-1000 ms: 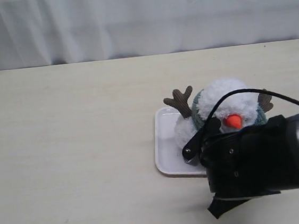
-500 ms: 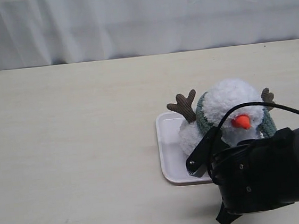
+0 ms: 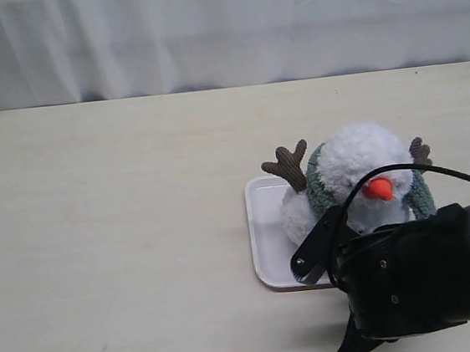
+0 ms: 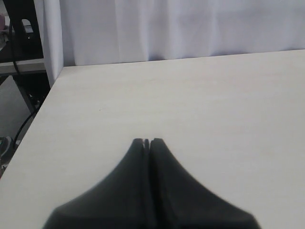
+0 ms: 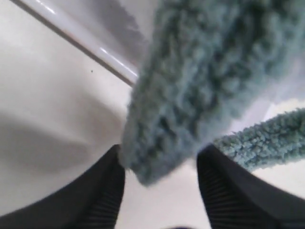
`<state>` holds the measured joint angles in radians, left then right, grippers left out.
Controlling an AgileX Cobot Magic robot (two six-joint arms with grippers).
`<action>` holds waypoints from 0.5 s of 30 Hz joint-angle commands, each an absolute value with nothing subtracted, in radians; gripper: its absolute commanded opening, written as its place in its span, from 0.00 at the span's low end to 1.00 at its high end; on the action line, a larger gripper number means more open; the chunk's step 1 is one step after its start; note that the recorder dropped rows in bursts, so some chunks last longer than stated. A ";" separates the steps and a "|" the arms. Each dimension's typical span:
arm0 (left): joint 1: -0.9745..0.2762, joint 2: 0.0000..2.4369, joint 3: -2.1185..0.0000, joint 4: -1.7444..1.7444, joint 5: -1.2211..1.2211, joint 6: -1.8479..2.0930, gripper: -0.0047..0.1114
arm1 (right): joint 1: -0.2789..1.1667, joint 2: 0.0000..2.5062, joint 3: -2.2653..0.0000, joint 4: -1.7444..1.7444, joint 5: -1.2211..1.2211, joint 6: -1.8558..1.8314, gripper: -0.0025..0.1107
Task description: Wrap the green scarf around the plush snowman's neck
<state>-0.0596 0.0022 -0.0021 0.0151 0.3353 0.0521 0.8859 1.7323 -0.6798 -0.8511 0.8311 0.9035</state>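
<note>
Claw work on my right arm is the step now: in the right wrist view the right claw [image 5: 159, 186] has its two dark fingers [image 5: 102, 198] spread wide on both sides of one end of the green scarf [image 5: 200, 81], and I cannot see them pressing it. A second scarf end lies just beside. I judge the wrap is mostly done and the ends are being arranged. Next I must either pinch this end and pull it across the front, or draw back without dragging it.

Behind the arm, in the exterior view, the plush snowman [image 3: 354, 184] sits on a white tray [image 3: 267, 240] on the tabletop [image 3: 107, 240], with the scarf around its neck [image 3: 317, 193]. Compared with one second ago, snowman and tray shifted a little to the right and the head stands more upright.

My left claw [image 4: 147, 142] is pressed closed, holding nothing, over bare tabletop.
</note>
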 commanded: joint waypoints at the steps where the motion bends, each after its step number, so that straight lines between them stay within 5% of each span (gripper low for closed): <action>1: -0.067 0.000 0.000 0.015 0.324 0.049 0.04 | 0.884 1.689 -0.674 -0.797 0.827 0.863 0.59; 15: -0.067 0.000 0.000 0.015 0.324 0.049 0.04 | 0.886 1.374 -0.674 -0.621 0.831 0.716 0.59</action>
<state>-0.0596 0.0022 -0.0021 0.0151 0.3353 0.0521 0.8859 1.4402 -0.6773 -0.6515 0.8328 0.7403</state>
